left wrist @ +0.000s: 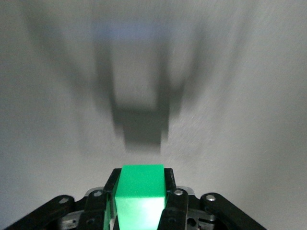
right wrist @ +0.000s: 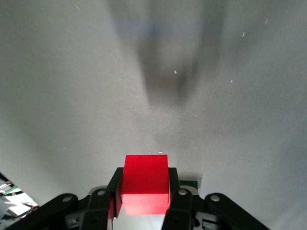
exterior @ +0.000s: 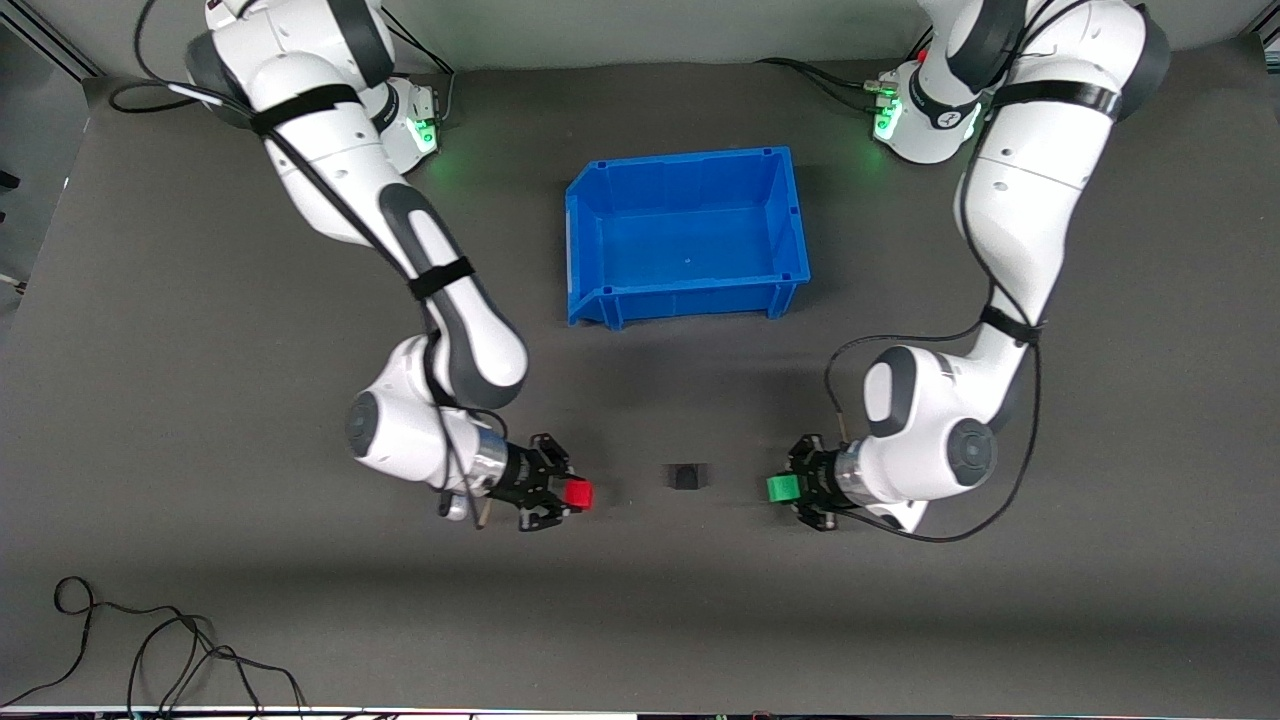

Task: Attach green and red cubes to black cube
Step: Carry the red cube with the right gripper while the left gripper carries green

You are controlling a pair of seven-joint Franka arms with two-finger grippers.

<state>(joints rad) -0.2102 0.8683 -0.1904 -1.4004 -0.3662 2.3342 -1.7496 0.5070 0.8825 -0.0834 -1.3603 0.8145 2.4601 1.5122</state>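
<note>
So far both coloured pieces are gripped but neither is attached; the right pincer [exterior: 572,495] clamps the small bright red plastic cube [exterior: 579,494]; the small matte black cube [exterior: 686,476] sits alone between them on the dark grey tabletop [exterior: 200,330]; the left pincer [exterior: 792,489] clamps the small bright green plastic cube [exterior: 781,488]; both gaps look unobstructed, and the blue plastic bin [exterior: 590,240] stands well apart.

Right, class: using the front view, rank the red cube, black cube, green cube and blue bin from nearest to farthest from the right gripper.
1. Red cube, held in the right gripper.
2. Black cube, on the table between the grippers.
3. Green cube, held in the left gripper.

Blue bin, toward the bases: too close to call against the green cube.
</note>
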